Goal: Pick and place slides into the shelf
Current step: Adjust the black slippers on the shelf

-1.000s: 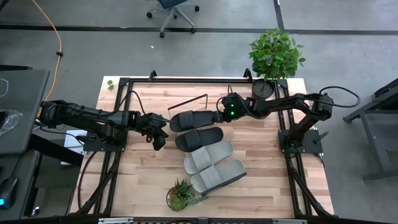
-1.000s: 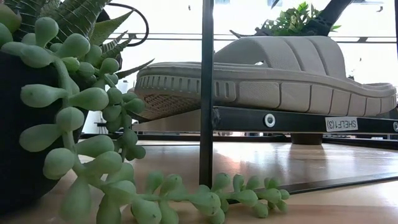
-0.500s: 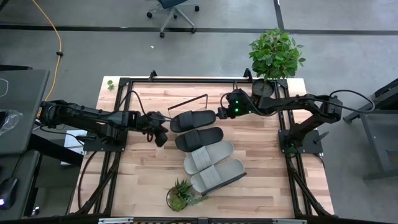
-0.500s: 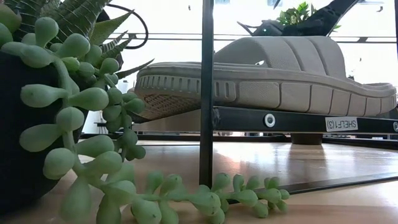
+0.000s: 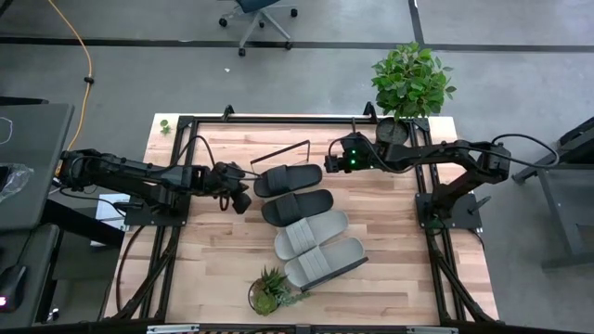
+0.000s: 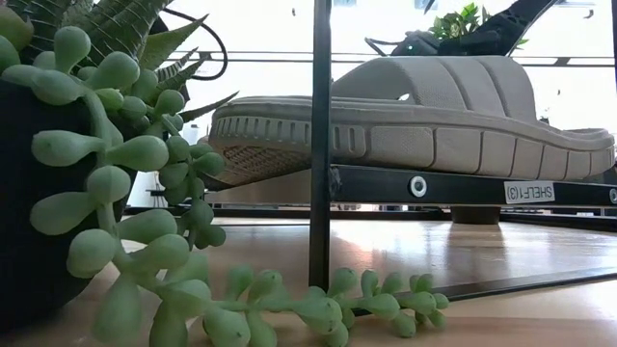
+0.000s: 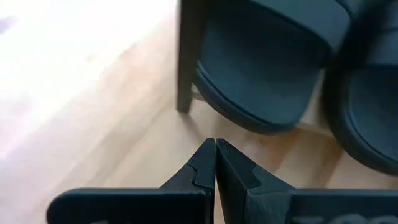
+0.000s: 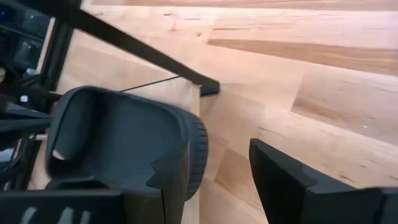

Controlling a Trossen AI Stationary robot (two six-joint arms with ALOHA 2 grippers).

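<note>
**Operator:** While I look straight down, I see all four slides on the shelf [image 5: 278,148], which sits mid-table: two black slides [image 5: 287,178] toward its far end, two grey slides [image 5: 311,233] toward the near end by the small succulent [image 5: 270,289].

**Partner:** And your tools?

**Operator:** My left gripper [image 7: 216,163] is clenched on nothing, just off the toe of the far black one. My right gripper [image 8: 217,177] stands spread at that slide's other end, released.

**Partner:** How would they handle?

**Operator:** I judge them light, springy rubber, grippy rather than slick, nothing fragile. I'd pinch the sole edge at heel or toe; the wide strap probably flexes too much, though I can't see it closely.
</note>
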